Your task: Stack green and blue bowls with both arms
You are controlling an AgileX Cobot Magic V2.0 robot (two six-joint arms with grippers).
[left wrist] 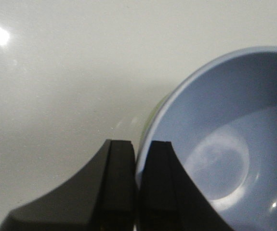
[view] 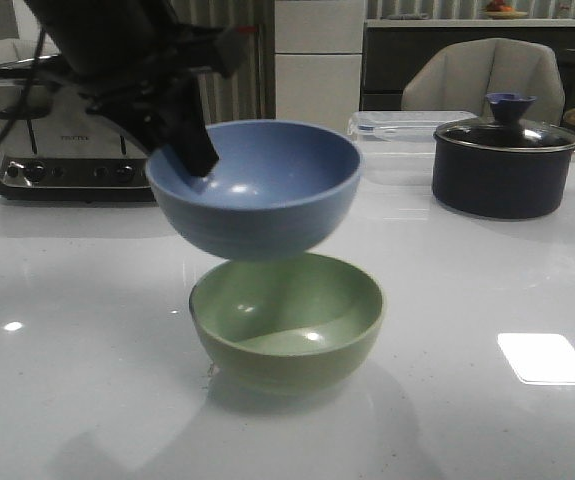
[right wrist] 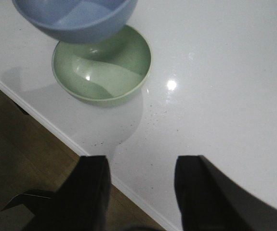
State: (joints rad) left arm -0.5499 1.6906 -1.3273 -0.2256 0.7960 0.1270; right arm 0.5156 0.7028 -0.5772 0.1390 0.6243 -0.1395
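1. Two bowls: the blue bowl (view: 255, 187) is pinched at its rim by the left pincer (view: 195, 158), in the air directly over the green bowl (view: 287, 318) on the bench (view: 467, 420).
2. Only the right wrist view shows the right pincer (right wrist: 140, 185), spread and holding nothing, well apart from both bowls.

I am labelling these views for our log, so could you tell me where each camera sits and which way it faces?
Front: faces forward over the table, seeing the left gripper holding the blue bowl above the green bowl.
Left wrist: on the left arm, looking down its fingers, pinched on the blue bowl's rim.
Right wrist: above the table edge, open right gripper showing.
All three share the blue bowl.
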